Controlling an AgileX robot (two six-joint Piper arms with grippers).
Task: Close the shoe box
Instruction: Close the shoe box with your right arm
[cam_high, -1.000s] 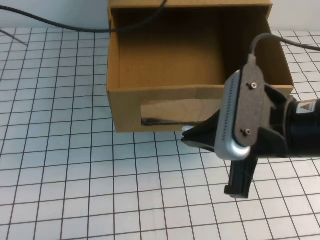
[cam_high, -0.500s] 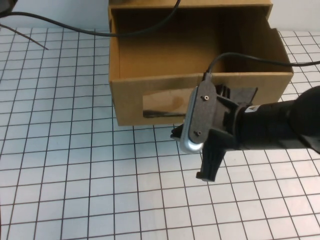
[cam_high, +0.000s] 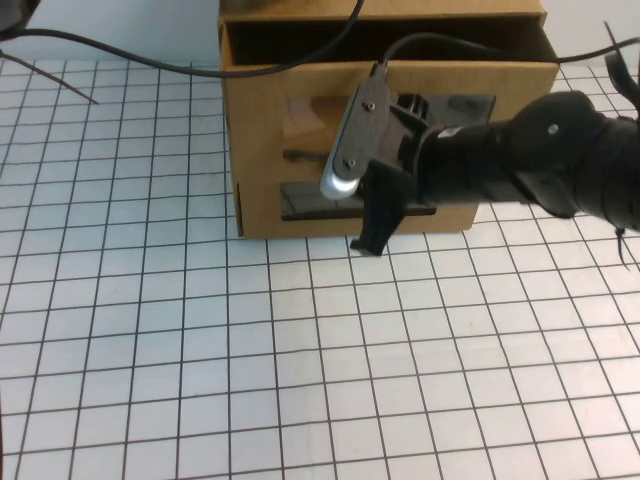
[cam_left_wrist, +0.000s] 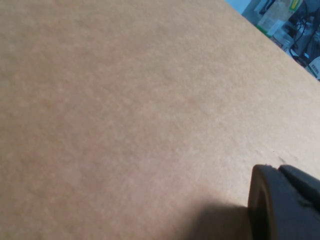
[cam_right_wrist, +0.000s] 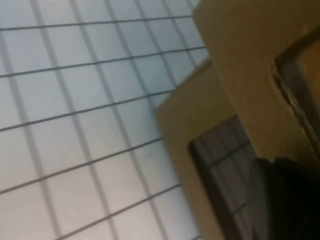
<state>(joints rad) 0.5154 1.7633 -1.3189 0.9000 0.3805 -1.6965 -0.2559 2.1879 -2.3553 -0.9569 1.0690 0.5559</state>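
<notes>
The brown cardboard shoe box (cam_high: 265, 150) stands at the far middle of the table, its windowed front pushed almost flush with the outer sleeve (cam_high: 380, 10); only a narrow dark gap shows at the top. My right gripper (cam_high: 385, 175) is pressed against that front, fingers closed, its dark camera mount reaching down to the box's bottom edge. The white pull tab is hidden behind it. The right wrist view shows the box front (cam_right_wrist: 235, 55) and its clear window (cam_right_wrist: 225, 160) close up. My left gripper (cam_left_wrist: 285, 205) rests against plain cardboard (cam_left_wrist: 125, 110); two dark fingertips show.
The white gridded table (cam_high: 300, 360) stretches in front of and to the left of the box. A black cable (cam_high: 150, 58) runs from the far left over the box's top. The right arm (cam_high: 560, 160) reaches in from the right edge.
The right gripper has moved away from me against the box front, and the drawer has slid back into its sleeve; the open interior seen earlier is now almost covered.
</notes>
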